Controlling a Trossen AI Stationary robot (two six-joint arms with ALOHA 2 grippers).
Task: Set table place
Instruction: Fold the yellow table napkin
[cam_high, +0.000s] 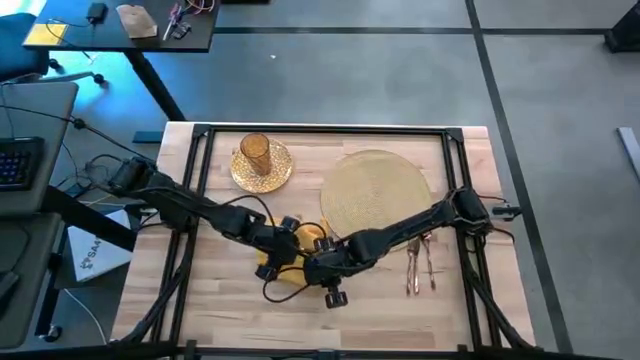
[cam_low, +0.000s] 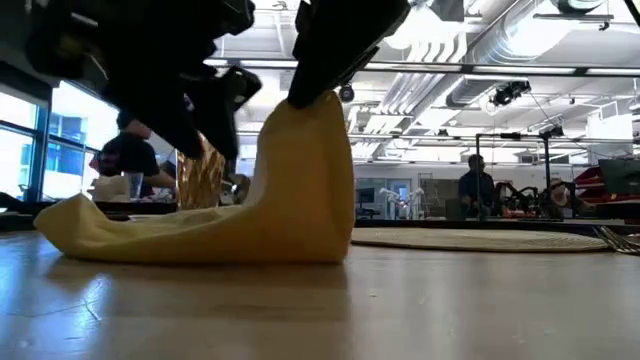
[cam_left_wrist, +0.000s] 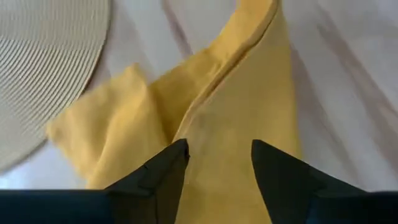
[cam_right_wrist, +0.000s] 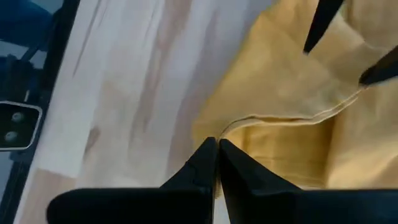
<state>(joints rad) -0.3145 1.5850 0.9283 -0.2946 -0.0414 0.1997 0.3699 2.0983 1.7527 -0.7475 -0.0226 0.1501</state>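
The yellow napkin (cam_high: 270, 270) lies near the middle of the table (cam_high: 230, 320), and one part of it is raised into a peak (cam_low: 310, 120). My right gripper (cam_right_wrist: 216, 158) is shut on that raised part. My left gripper (cam_left_wrist: 219, 162) hovers open over the napkin's flat part, one finger on either side of a crease. The gold plate (cam_high: 262, 168) sits far left with the amber glass (cam_high: 255, 150) standing on it. The round woven placemat (cam_high: 378, 190) lies far right. The copper cutlery (cam_high: 420, 262) lies on the wood near it. My right gripper pinches the napkin's hemmed edge (cam_right_wrist: 245, 119) between its two shut fingers, coming from above. That part is drawn up into a steep peak, while the rest of the cloth (cam_low: 150, 235) lies slack on the table. My left gripper: I cannot tell whether its open fingertips touch the cloth.
A dark desk (cam_high: 120, 30) with small items stands beyond the far left corner. A keyboard (cam_high: 15, 160) sits off the left edge. The black frame rail (cam_high: 320, 130) runs along the far edge. Bare wood (cam_high: 400, 320) stretches along the near side. People sit in the room behind.
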